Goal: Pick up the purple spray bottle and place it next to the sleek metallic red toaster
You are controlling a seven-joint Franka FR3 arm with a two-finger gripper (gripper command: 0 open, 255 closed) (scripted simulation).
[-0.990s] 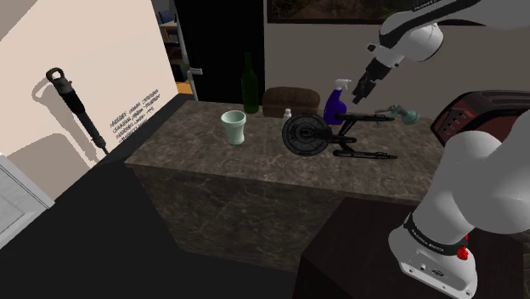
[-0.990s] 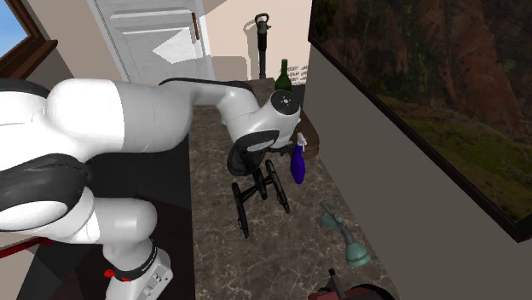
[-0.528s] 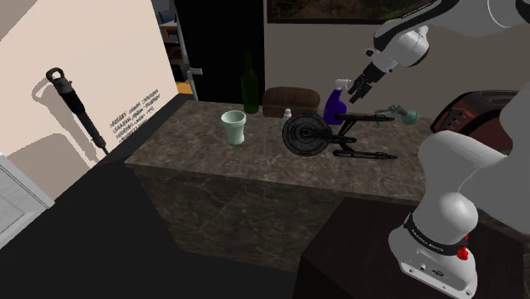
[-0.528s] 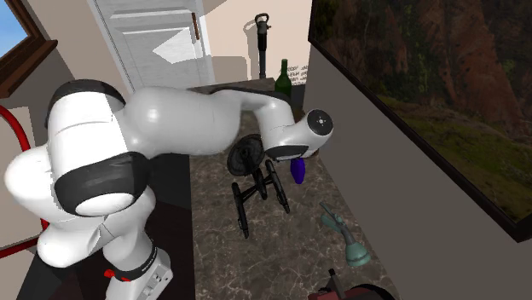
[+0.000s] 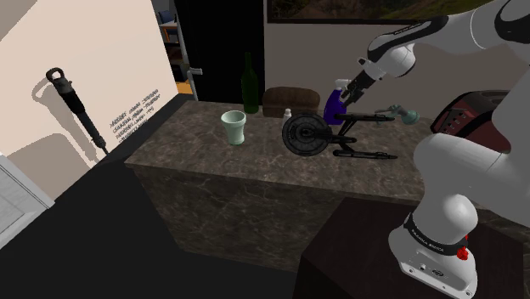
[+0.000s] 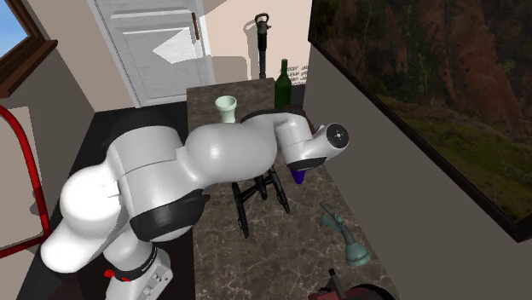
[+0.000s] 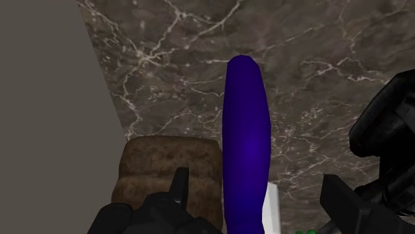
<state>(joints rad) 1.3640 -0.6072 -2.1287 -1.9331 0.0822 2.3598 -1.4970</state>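
Claw (image 7: 256,179) spread wide, with its two black fingers (image 7: 178,189) standing on either side of the purple spray bottle (image 7: 247,139). Neither finger touches the bottle's body, so nothing is pinched yet. In the shoulder view the claw (image 5: 346,92) hangs at the bottle's white spray head, coming in from above and from the side of the stand. The purple spray bottle (image 5: 331,106) stands upright on the dark marbled bench (image 5: 212,157), close to the back wall. It is just beside a brown block (image 5: 290,100) and behind a black wheeled frame (image 5: 318,134). The red toaster (image 5: 463,119) sits at the shoulder view's right end of the bench, well apart from the bottle, with a teal object (image 5: 399,110) lying between them. Judging from this, the task is in its early part. The approach looks done and the claw is lined up around the bottle, but the grip itself has not been made and the bottle has not left the bench. What remains is nearly everything that counts: pressing the fingers onto the bottle, lifting it clear, and carrying it toward the shoulder view's right. It must pass over or past the wheeled frame and the teal object before being set down upright beside the toaster. The bottle is tall and narrow, so a grip low enough on its body would probably keep it from tipping on the way.
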